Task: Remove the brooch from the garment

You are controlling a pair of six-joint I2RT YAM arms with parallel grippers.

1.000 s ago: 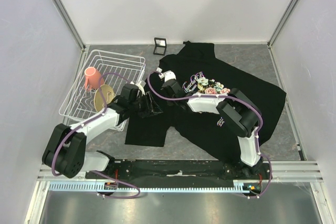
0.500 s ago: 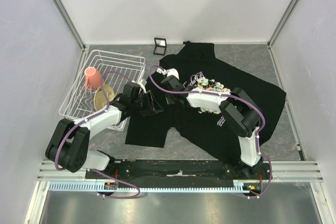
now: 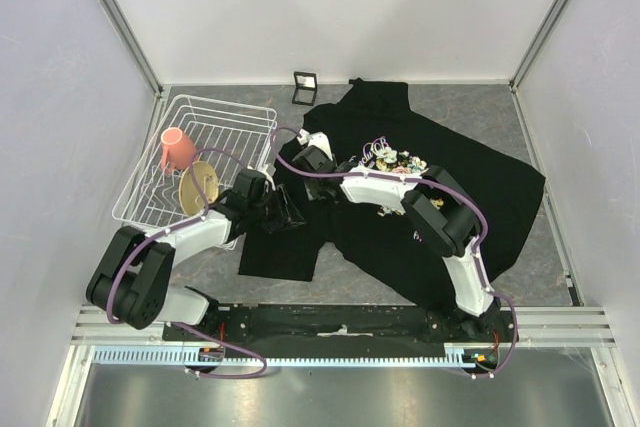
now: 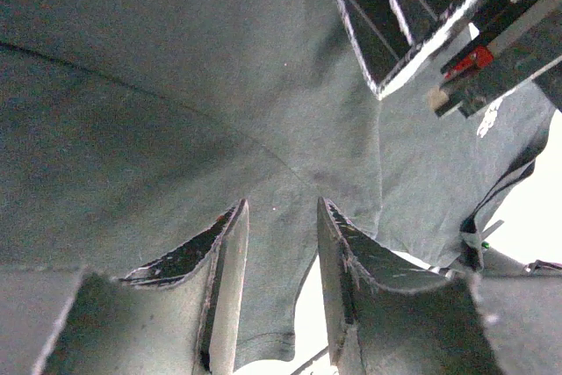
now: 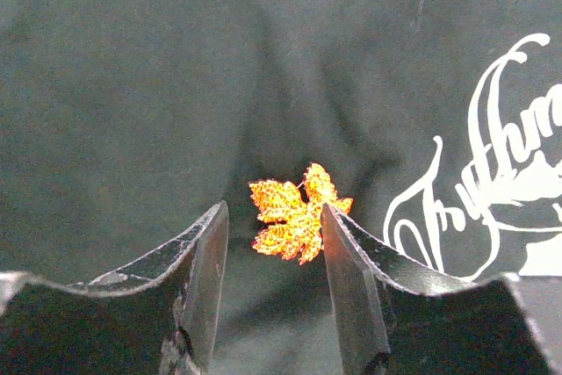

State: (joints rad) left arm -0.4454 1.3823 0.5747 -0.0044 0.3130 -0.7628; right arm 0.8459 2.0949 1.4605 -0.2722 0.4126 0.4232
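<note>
R claw [image 5: 273, 208]: jaws roughly half open and holding nothing. The brooch [image 5: 297, 215] sits in the gap just past the tips, its right lobe against or behind the R finger. L claw [image 4: 283, 204]: jaws partway apart with black cloth across the gap. Can't tell from the wrist cam whether it pinches the cloth.

Brooch: small red-orange maple leaf, glittery, flat on the garment [image 5: 132, 85], just left of the white cursive lettering [image 5: 492, 173].

Room: both claws meet over the shirt's left shoulder/sleeve area. The wire rack [image 3: 215, 112] with a pink cup [image 3: 176, 149] is just beside the L arm. A small black frame [image 3: 305, 85] stands near the collar at the back wall. Bare grey table [image 3: 470, 107] shows far right and near the front-left hem.
</note>
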